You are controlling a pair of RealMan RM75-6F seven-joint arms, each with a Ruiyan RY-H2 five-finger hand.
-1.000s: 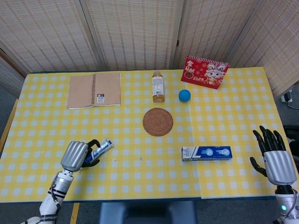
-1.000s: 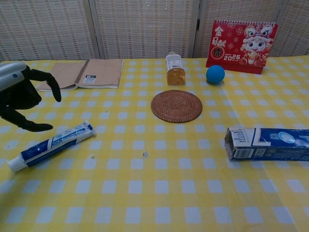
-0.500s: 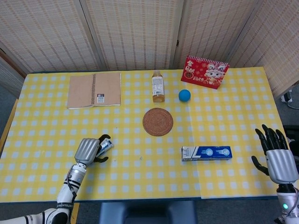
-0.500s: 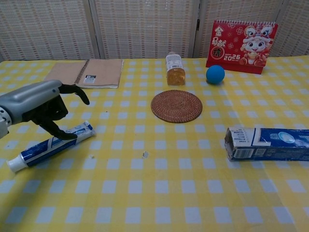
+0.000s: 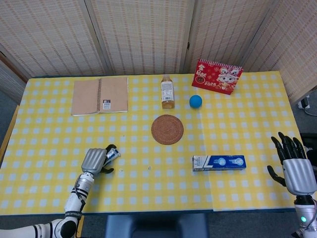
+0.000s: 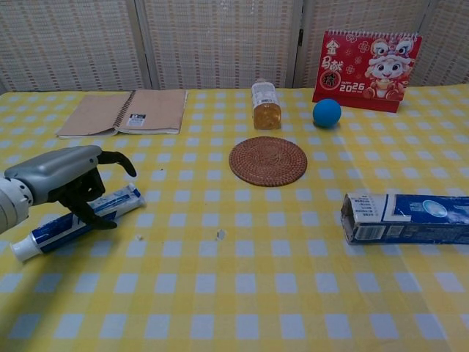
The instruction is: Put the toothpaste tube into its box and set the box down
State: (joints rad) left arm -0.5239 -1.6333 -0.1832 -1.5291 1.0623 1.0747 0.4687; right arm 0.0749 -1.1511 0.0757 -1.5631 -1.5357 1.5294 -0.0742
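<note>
— What's in front of me, biggest first?

— The bench (image 5: pixel 237 183) in yellow check, then the notebook (image 5: pixel 100 95) at the far left, the red calendar (image 5: pixel 217 76) at the back, the round coaster (image 5: pixel 167 129) mid-bench.

— And my task pieces?

— The box (image 5: pixel 219 162) lies flat on the right, near my right hand (image 5: pixel 294 168), whose fingers (image 5: pixel 285 146) are spread, holding nothing. The toothpaste tube (image 6: pixel 77 221) lies near the left front edge, under my left hand (image 6: pixel 62 178); its fingers curl over the tube's middle, though I can't tell whether they actually clamp it.

— Smaller bits?

— A bottle (image 5: pixel 167 91) and a blue ball (image 5: pixel 195 101), side by side near the calendar.
</note>
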